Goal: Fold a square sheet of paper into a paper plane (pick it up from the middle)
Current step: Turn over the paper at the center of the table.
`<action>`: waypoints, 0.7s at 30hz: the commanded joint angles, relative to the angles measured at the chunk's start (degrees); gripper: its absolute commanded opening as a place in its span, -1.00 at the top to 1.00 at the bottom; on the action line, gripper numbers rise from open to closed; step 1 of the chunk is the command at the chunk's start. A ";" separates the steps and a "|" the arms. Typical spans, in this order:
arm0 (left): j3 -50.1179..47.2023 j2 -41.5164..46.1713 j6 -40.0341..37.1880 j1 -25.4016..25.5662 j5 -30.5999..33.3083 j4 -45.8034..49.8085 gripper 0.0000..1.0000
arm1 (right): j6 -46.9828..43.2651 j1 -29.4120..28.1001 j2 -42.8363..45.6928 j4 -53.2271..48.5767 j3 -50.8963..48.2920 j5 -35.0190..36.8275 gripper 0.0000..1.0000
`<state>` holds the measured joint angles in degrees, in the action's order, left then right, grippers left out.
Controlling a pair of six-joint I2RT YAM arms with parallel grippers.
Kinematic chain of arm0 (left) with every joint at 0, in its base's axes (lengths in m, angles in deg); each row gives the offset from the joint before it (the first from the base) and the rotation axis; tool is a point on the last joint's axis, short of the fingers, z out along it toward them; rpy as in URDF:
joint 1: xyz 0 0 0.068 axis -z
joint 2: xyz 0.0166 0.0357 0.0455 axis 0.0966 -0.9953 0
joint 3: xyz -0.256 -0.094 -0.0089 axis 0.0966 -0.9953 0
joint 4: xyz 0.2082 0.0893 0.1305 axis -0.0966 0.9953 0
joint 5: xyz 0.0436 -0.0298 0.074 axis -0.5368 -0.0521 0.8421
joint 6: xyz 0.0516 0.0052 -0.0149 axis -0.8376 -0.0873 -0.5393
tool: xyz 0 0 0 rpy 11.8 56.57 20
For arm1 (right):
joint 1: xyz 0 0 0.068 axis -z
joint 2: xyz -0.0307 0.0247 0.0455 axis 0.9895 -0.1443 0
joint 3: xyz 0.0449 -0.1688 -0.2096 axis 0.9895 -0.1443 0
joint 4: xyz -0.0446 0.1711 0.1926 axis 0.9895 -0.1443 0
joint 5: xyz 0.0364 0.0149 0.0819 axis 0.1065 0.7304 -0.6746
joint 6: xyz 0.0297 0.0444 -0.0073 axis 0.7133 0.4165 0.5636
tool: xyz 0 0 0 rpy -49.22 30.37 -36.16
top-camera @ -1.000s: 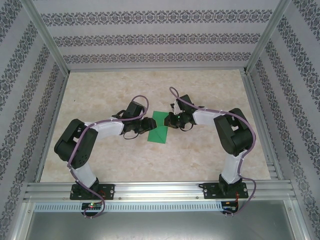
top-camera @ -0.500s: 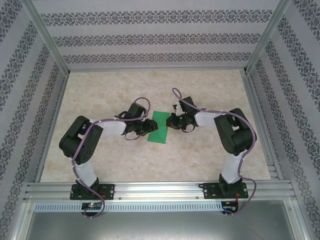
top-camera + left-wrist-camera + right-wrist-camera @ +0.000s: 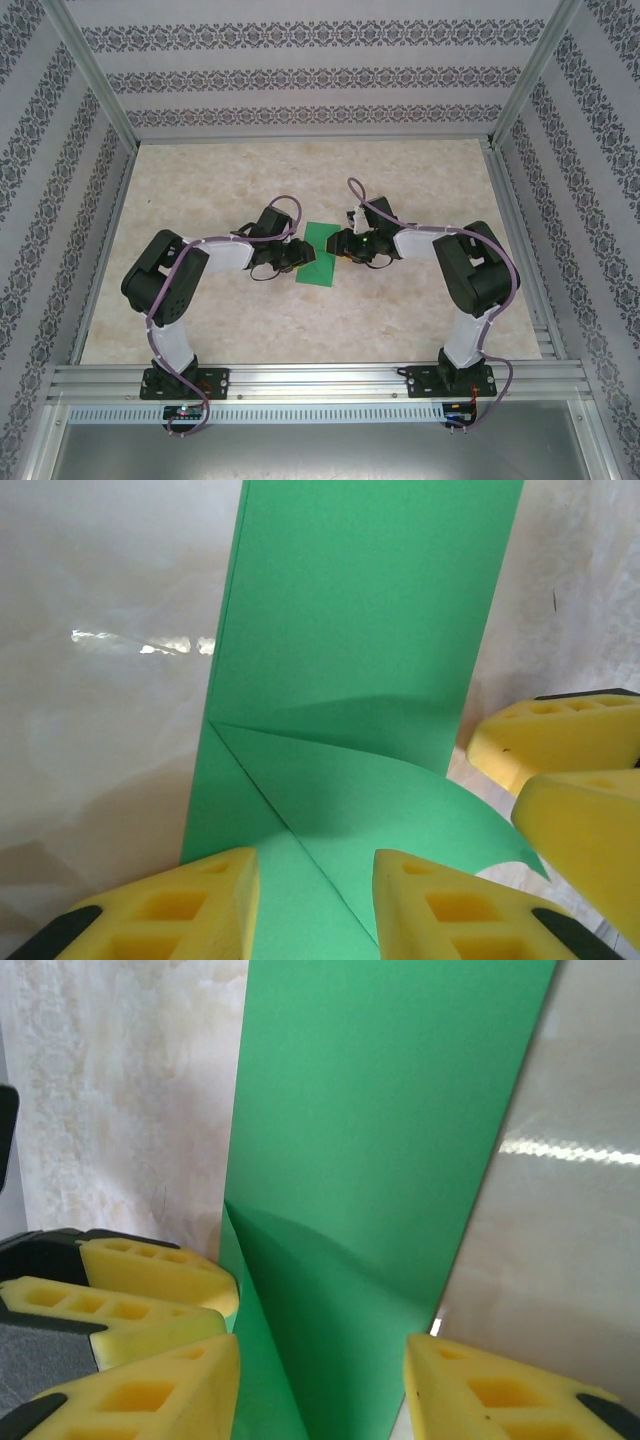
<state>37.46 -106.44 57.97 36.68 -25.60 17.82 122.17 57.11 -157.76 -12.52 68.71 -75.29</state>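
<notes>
The square sheet of paper (image 3: 320,258) lies on the table centre, bright green and folded to a rectangle. In the left wrist view the paper (image 3: 360,630) shows a diagonal crease, and a corner flap (image 3: 420,810) curls up from it. My left gripper (image 3: 315,910) stands open at the sheet's near end, its yellow fingers (image 3: 180,910) astride the crease. From the opposite side my right gripper (image 3: 320,1390) is also open over the paper (image 3: 390,1110), with nothing pinched. In the top view the left gripper (image 3: 297,256) and right gripper (image 3: 340,246) almost meet above the sheet.
The pale marbled table (image 3: 300,180) is fenced by aluminium rails (image 3: 320,375) and patterned walls. The right gripper's fingers (image 3: 560,745) crowd the left wrist view's right side, and the left gripper's fingers (image 3: 150,1265) sit close at the left of the right wrist view.
My right gripper has gone from shut to open, letting go of the paper flap. The left arm has edged right toward the sheet, its jaws narrowing slightly.
</notes>
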 commanded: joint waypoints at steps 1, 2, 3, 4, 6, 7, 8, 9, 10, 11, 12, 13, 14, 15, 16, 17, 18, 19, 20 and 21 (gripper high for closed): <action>1.70 -1.15 0.25 -0.63 -0.33 -0.11 0.29 | -0.71 0.09 2.09 2.94 -0.99 -1.97 0.02; 1.85 -1.25 0.14 -0.61 -0.32 0.04 0.29 | -0.73 0.08 2.24 3.35 -1.09 -2.17 0.01; 2.04 -1.40 0.12 -0.59 -0.32 0.36 0.29 | -0.55 0.02 2.50 4.07 -1.42 -2.73 -0.01; 2.09 -1.55 0.04 -0.64 -0.24 0.69 0.29 | -0.30 -0.01 2.71 4.75 -1.74 -3.14 -0.02; 2.23 -1.74 -0.05 -0.58 -0.18 0.99 0.30 | -0.05 -0.10 3.37 6.03 -2.43 -3.76 -0.06; 2.40 -1.76 -0.04 -0.62 -0.13 1.35 0.30 | 0.06 -0.10 3.72 6.51 -2.79 -3.75 -0.08; 2.45 -1.86 -0.06 -0.64 -0.08 1.60 0.30 | 0.00 -0.10 4.07 6.95 -3.02 -3.86 -0.10; 2.55 -2.04 0.05 -0.60 0.00 1.77 0.30 | 0.05 -0.10 4.28 7.32 -3.25 -4.03 -0.12; 2.54 -2.15 0.12 -0.64 -0.05 1.96 0.30 | 0.11 -0.10 4.46 7.56 -3.47 -4.00 -0.14; 2.66 -2.33 0.19 -0.64 -0.04 2.13 0.30 | -0.02 -0.10 4.56 7.54 -3.47 -3.98 -0.15; 2.84 -2.48 0.28 -0.63 0.04 2.51 0.31 | -0.05 -0.10 4.49 7.45 -3.47 -3.97 -0.16; 3.04 -2.56 0.22 -0.63 0.10 3.01 0.31 | -0.07 -0.09 4.47 7.54 -3.49 -4.02 -0.16; 3.10 -2.66 0.19 -0.59 0.06 3.03 0.31 | -0.12 -0.10 4.32 7.61 -3.47 -4.08 -0.16; 3.01 -2.71 0.37 -0.61 0.08 3.16 0.31 | -0.19 -0.10 4.23 7.98 -3.58 -4.45 -0.17; 3.14 -2.79 0.43 -0.63 0.24 3.56 0.32 | -0.04 -0.18 4.22 8.52 -3.73 -4.86 -0.18; 3.15 -2.73 0.32 -0.57 0.32 3.82 0.32 | -0.03 -0.27 4.31 8.64 -3.73 -4.80 -0.18; 3.22 -2.79 0.31 -0.63 0.38 4.04 0.32 | -0.18 -0.36 4.18 8.38 -3.59 -4.70 -0.19; 3.36 -2.80 0.25 -0.61 0.55 4.36 0.32 | -0.47 -0.45 4.13 8.10 -3.47 -4.70 -0.19; 3.41 -2.79 0.17 -0.61 0.50 4.51 0.32 | -0.62 -0.50 4.05 7.77 -3.33 -4.51 -0.18; 3.38 -2.80 0.16 -0.63 0.54 4.48 0.32 | -0.83 -0.53 3.84 7.32 -3.06 -4.27 -0.18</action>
<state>39.88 -107.91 57.95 36.68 -25.57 20.05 122.34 57.06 -154.68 -6.38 65.65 -78.88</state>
